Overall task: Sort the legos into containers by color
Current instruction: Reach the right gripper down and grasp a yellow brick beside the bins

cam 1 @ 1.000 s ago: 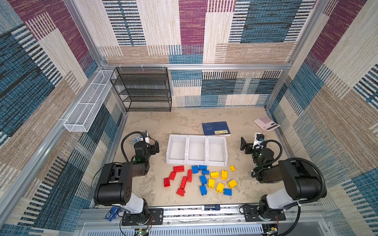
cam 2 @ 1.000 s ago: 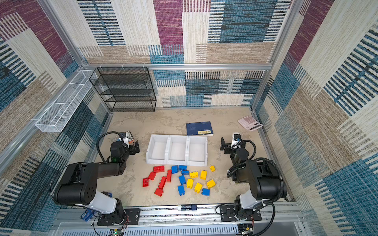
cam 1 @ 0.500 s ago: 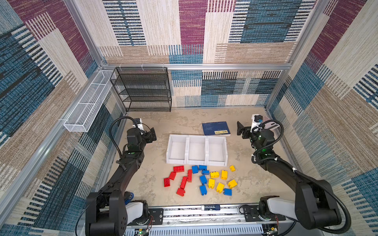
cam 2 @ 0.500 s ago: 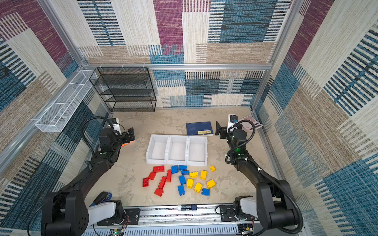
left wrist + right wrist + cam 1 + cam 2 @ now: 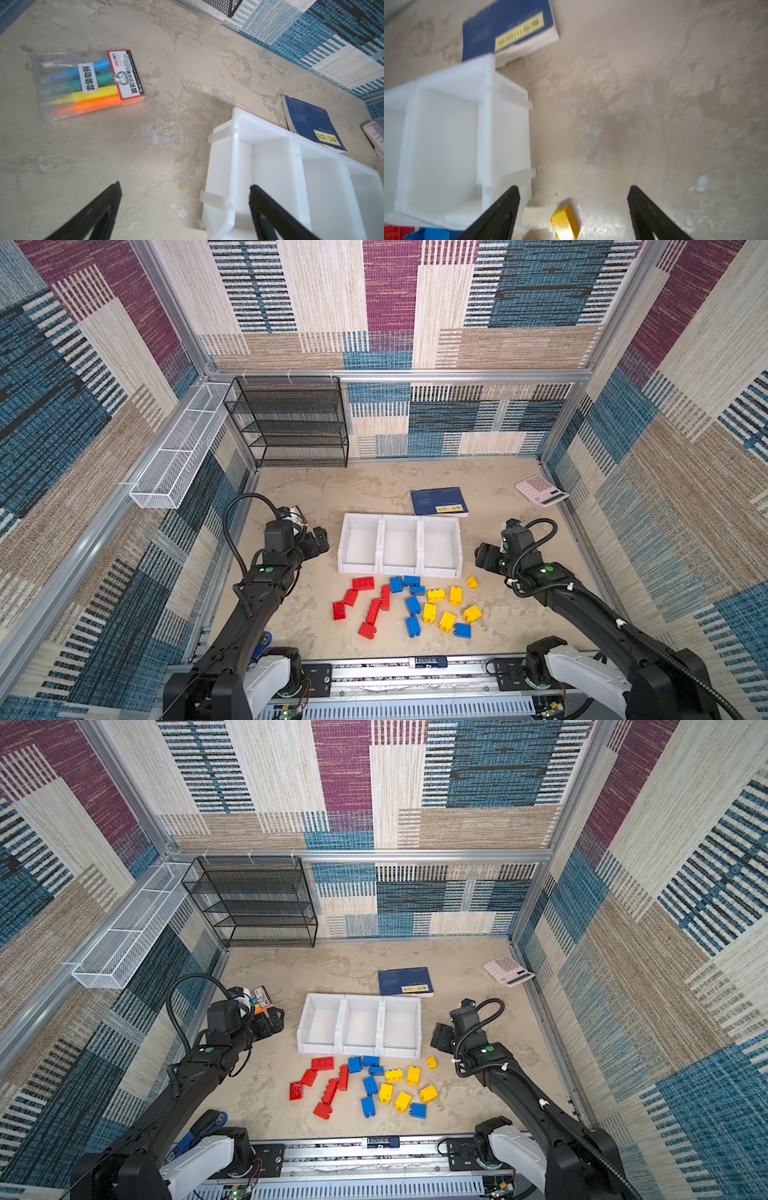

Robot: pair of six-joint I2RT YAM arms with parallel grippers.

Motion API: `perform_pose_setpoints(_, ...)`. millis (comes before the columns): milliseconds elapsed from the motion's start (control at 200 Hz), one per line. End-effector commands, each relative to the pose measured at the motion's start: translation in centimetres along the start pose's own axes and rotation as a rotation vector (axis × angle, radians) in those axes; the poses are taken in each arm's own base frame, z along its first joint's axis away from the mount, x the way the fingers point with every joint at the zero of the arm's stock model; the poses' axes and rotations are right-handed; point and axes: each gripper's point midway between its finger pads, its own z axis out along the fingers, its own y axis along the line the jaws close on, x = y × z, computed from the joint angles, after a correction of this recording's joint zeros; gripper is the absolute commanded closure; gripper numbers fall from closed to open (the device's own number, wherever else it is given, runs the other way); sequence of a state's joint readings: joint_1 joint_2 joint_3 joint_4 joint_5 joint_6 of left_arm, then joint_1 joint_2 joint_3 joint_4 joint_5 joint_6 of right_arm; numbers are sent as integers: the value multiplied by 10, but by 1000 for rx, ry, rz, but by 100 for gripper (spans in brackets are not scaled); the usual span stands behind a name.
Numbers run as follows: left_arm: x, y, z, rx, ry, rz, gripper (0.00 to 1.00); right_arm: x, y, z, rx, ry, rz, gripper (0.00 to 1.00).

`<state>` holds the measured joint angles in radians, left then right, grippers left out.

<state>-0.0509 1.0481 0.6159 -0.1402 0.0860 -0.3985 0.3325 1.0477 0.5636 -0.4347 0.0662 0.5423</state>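
Observation:
Three white containers (image 5: 401, 517) (image 5: 360, 997) stand side by side mid-table, all empty. In front of them lie the legos: red ones (image 5: 363, 583) (image 5: 323, 1063) at left, blue ones (image 5: 412, 605) (image 5: 369, 1085) in the middle, yellow ones (image 5: 456, 595) (image 5: 413, 1075) at right. My left gripper (image 5: 319, 543) (image 5: 185, 185) hangs open by the left container's outer wall (image 5: 220, 166). My right gripper (image 5: 484, 558) (image 5: 574, 187) is open just right of the right container (image 5: 506, 124). A small yellow brick (image 5: 565, 220) lies on the table below its jaws.
A blue book (image 5: 438, 502) lies behind the containers and a pink calculator (image 5: 540, 490) at the back right. A highlighter pack (image 5: 89, 83) lies back left near my left arm. A black mesh rack (image 5: 291, 423) and a white wire basket (image 5: 178, 456) stand at the back left.
Both arms have unfolded from their tucked pose. In the last half second my left gripper rose and my right one drew back and slightly inward, on either side of the containers. The right jaws have narrowed a little.

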Motion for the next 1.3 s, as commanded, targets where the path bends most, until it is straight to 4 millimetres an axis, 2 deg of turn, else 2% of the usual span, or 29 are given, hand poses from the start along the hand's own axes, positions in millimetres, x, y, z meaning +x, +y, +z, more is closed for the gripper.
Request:
perform_pose_setpoints(0, 6, -6, 1, 25, 33, -34, 1, 29, -3, 7, 54, 120, 62, 19)
perform_pose_setpoints(165, 7, -9, 1, 34, 36, -48, 1, 49, -5, 16, 123, 200, 53, 23)
perform_pose_setpoints(501, 12, -8, 2, 33, 47, -58, 1, 61, 8, 29, 124, 271, -38, 36)
perform_pose_setpoints(616, 13, -9, 2, 35, 50, -59, 2, 63, 2, 32, 171, 284, -64, 43)
perform_pose_setpoints(861, 14, -9, 2, 35, 53, -58, 2, 68, 6, 35, 186, 312, -107, 52)
perform_pose_setpoints(1052, 14, -7, 1, 24, 50, -54, 2, 74, 1, 38, 210, 324, -106, 65)
perform_pose_setpoints(1292, 15, -7, 2, 26, 59, -62, 2, 71, 1, 34, 207, 300, -90, 73)
